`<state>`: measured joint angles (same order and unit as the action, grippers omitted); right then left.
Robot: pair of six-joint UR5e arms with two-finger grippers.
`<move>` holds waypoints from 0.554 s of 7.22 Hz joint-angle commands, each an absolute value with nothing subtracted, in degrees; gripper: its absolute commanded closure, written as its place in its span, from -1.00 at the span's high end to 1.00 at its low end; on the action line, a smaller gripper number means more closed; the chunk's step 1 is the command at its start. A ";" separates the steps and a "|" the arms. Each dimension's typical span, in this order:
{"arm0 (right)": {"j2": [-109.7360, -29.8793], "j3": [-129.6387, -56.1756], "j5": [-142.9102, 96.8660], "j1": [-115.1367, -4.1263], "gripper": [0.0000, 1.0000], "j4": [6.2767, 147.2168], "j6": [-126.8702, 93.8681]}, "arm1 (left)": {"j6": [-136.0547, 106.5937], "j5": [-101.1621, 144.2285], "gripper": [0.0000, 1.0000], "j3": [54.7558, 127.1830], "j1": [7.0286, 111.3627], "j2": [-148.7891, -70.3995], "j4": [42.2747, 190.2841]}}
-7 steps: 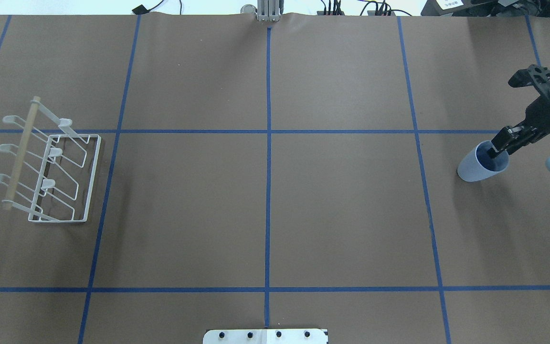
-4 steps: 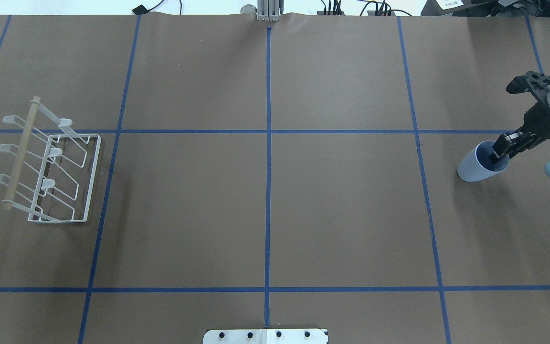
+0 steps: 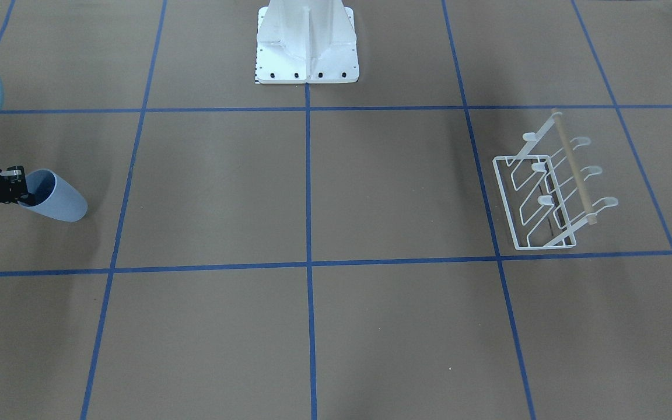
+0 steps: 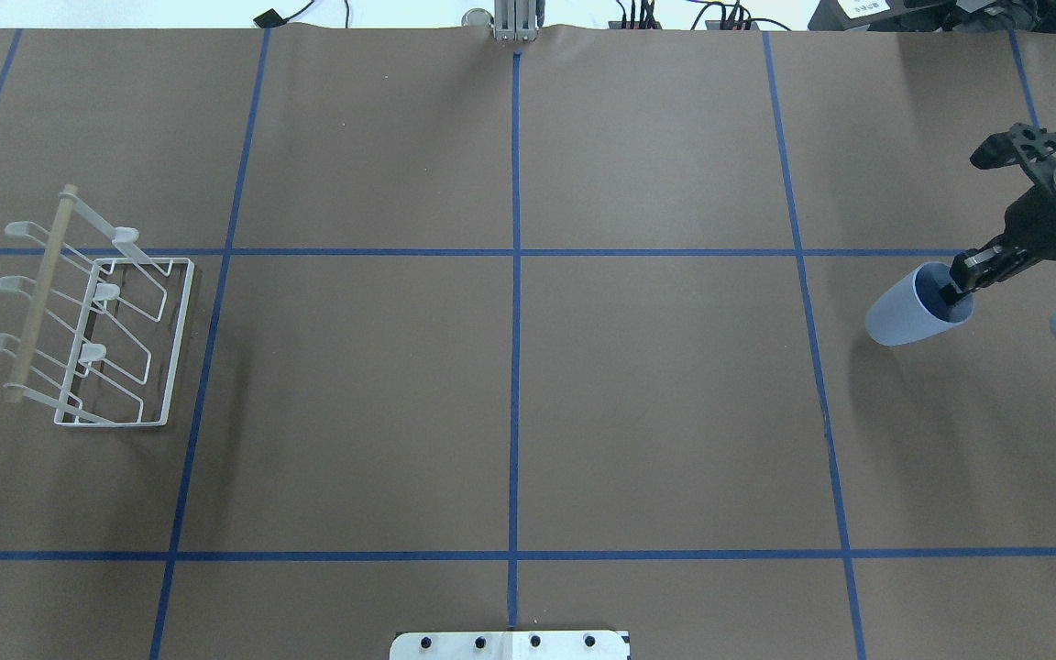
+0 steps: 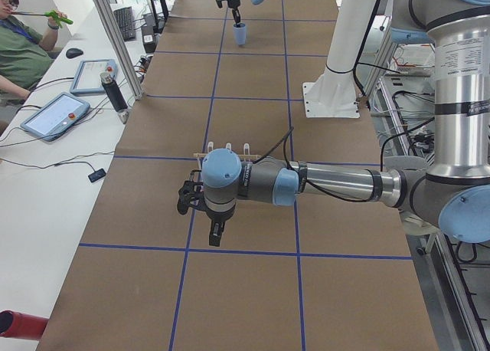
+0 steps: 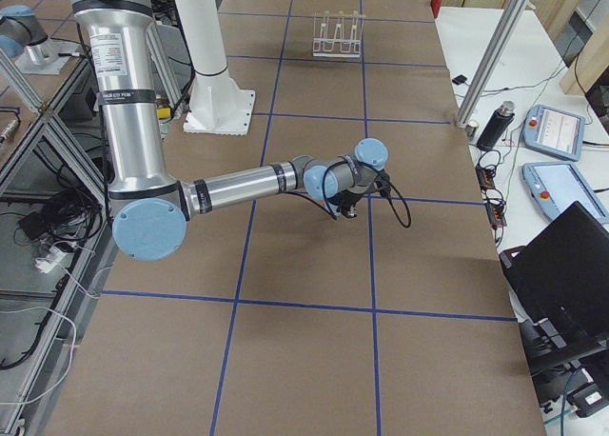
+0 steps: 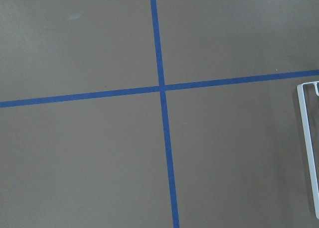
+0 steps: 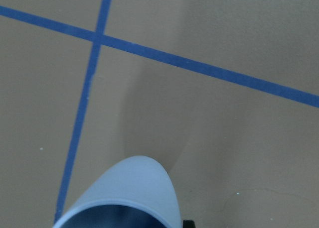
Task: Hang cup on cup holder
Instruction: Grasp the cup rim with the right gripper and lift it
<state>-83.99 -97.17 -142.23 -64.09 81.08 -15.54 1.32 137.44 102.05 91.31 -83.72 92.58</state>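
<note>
Pale blue, smooth, tapered cup (image 4: 899, 319), tilted, rim pinched in right pincer (image 4: 957, 291); left pincer (image 5: 216, 233): empty, open or closed cannot tell.

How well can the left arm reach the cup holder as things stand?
Probably yes, easily. The left gripper hangs above the table close to the cup holder, whose base frame shows at the edge of the left wrist view. Nothing stands between them.

Silver arms (image 6: 233, 184), pale blue joint caps (image 6: 147, 228), black jaws.

Pale blue cup (image 4: 904, 316) tilted; cup holder (image 4: 42, 289) upright
</note>
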 commanded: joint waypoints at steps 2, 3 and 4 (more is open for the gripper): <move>-84.47 -105.00 -151.69 -68.02 -1.00 80.42 -21.05 | 0.10 137.89 0.97 102.83 90.71 -87.35 92.99; -80.72 -106.77 -151.70 -68.03 -1.00 78.07 -33.27 | -7.57 137.73 0.95 103.27 87.48 -88.49 95.95; -77.64 -106.35 -151.09 -67.77 -1.00 68.91 -48.28 | -17.22 137.38 0.95 102.84 85.89 -88.42 106.94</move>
